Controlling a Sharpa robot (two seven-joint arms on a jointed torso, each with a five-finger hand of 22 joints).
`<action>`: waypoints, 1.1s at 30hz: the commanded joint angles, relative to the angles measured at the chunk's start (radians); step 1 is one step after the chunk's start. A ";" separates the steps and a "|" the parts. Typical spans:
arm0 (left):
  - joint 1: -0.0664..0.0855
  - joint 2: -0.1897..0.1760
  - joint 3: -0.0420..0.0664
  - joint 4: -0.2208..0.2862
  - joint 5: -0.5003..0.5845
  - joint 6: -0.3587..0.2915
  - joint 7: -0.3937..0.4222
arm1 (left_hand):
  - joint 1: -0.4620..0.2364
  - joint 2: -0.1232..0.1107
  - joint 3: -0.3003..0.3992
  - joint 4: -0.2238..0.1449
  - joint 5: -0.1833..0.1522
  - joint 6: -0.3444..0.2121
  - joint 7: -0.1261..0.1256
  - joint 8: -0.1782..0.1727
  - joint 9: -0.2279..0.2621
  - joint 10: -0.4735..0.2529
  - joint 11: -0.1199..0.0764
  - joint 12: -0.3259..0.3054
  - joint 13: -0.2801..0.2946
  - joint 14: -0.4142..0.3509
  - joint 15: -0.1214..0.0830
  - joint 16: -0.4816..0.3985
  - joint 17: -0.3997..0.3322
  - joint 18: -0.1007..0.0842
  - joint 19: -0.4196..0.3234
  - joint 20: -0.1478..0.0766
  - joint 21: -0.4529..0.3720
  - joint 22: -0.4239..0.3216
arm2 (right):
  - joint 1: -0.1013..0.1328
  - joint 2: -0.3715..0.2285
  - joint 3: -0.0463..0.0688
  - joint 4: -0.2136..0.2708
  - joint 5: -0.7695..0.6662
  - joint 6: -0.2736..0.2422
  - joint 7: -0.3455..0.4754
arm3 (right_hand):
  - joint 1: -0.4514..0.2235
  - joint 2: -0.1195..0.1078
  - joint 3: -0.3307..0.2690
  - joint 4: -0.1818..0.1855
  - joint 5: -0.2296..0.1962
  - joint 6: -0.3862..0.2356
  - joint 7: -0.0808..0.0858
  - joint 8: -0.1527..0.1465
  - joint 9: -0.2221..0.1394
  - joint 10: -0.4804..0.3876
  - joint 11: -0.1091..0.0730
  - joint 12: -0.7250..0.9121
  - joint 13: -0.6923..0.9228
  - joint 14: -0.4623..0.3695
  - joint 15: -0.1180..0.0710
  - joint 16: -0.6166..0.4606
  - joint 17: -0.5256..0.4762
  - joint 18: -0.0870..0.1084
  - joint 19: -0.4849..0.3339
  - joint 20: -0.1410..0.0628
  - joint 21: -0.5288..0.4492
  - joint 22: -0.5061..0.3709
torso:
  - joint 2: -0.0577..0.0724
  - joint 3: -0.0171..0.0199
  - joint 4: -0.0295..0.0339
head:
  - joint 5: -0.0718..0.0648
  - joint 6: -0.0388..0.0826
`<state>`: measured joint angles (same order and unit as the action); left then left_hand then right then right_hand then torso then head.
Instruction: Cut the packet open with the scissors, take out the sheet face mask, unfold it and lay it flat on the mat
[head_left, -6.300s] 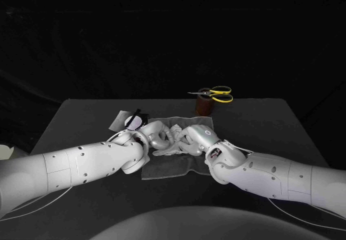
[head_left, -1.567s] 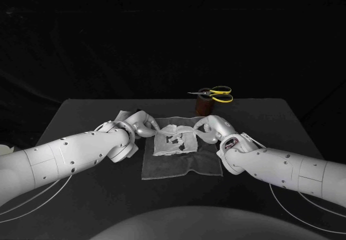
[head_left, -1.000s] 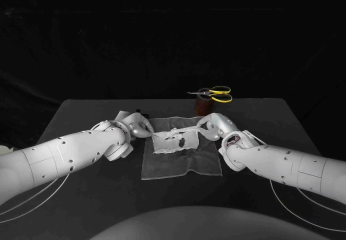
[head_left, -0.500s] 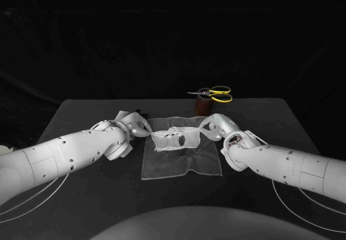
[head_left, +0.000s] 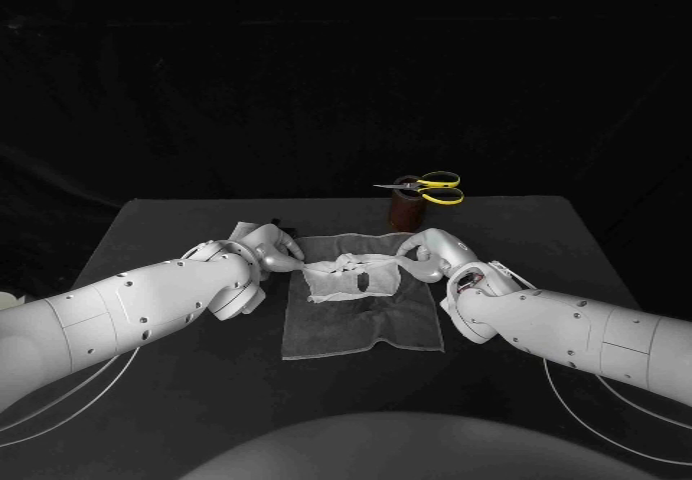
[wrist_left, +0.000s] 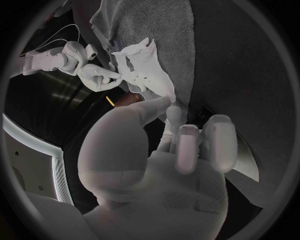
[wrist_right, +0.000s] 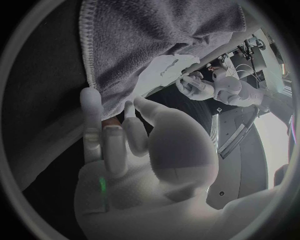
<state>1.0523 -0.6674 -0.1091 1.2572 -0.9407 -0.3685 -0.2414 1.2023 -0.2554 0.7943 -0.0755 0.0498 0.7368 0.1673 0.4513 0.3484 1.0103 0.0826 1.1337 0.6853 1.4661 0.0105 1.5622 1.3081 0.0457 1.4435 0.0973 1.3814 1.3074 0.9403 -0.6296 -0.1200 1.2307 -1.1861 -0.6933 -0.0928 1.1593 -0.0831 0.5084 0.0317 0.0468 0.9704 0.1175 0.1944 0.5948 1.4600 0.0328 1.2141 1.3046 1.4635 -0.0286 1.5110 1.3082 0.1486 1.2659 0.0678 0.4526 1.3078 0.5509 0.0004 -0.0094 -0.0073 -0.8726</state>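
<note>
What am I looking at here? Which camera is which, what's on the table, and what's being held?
This is a two-armed robot at a black table. The square picture comes from its head camera, looking down. The two round ones come from cameras behind each wrist. Its left hand and right hand each pinch one side of a white sheet face mask, stretched between them over a grey mat. Yellow-handled scissors rest on a brown holder at the back.

Both my arms enter from the lower corners and converge at frame centre. My left hand (head_left: 271, 250) and right hand (head_left: 430, 254) face each other, each pinching one end of the sheet mask (head_left: 330, 285).
</note>
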 joint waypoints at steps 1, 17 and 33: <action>0.001 -0.002 0.001 0.003 0.022 -0.016 0.056 | 0.015 -0.009 -0.063 0.003 0.002 -0.037 -0.005 -0.020 -0.017 -0.038 -0.003 0.000 -0.021 0.085 0.003 -0.009 0.219 0.018 -0.012 0.009 -0.016 0.084 | 0.001 -0.004 0.001 0.007 0.073 0.020 0.071 | -0.017 -0.030 -0.029 0.016 0.001 -0.024 0.013 -0.020 -0.010 -0.001 0.013 0.006 0.073 0.059 0.009 -0.003 0.152 0.006 -0.006 0.006 -0.009 0.028 | 0.000 -0.0004 0.0008 | -0.001 0.000; 0.001 -0.038 0.022 0.035 0.060 -0.036 0.223 | 0.109 0.040 -0.222 0.038 0.004 -0.044 0.013 0.058 -0.047 -0.177 0.020 -0.040 -0.133 0.009 0.023 -0.055 0.090 0.053 -0.113 0.029 -0.149 -0.026 | 0.022 -0.052 0.002 0.047 0.162 0.031 0.081 | -0.010 -0.012 -0.059 0.049 0.004 -0.045 0.025 -0.051 -0.024 0.001 0.024 0.028 0.083 0.064 0.020 0.006 0.164 0.009 0.005 0.023 0.009 0.030 | 0.001 -0.0008 0.0002 | -0.010 0.000; 0.005 0.039 0.026 -0.005 0.068 0.114 0.211 | -0.026 0.013 -0.261 0.165 0.001 0.074 -0.011 0.080 -0.087 -0.068 -0.004 0.018 -0.153 0.043 0.003 -0.033 0.135 0.037 -0.064 0.011 -0.095 0.014 | 0.059 0.000 0.004 -0.004 0.253 0.252 -0.008 | -0.004 0.004 -0.069 0.077 0.006 -0.018 0.016 -0.061 -0.036 0.041 0.016 0.122 0.130 0.095 0.012 0.043 0.229 -0.007 0.071 0.021 0.169 0.067 | 0.000 0.0010 -0.0003 | -0.008 0.000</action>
<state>1.0556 -0.6322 -0.0847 1.2570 -0.8783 -0.3333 -0.0137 1.1819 -0.2435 0.5352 0.0919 0.0498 0.8094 0.1548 0.5339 0.2611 0.9484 0.0787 1.1545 0.5383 1.4669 0.0196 1.5280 1.3081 0.0917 1.3802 0.1072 1.2891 1.3037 0.9979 -0.6333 -0.1162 1.2319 -0.9638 -0.5365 -0.0617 1.1570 -0.0699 0.4444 0.1098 0.0506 0.9450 0.1341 0.1386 0.5600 1.4636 0.0539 1.3339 1.3073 1.4681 -0.0157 1.5485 1.3083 0.1451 1.3325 0.0878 0.6177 1.3076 0.5515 0.0006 -0.0094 -0.0151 -0.8726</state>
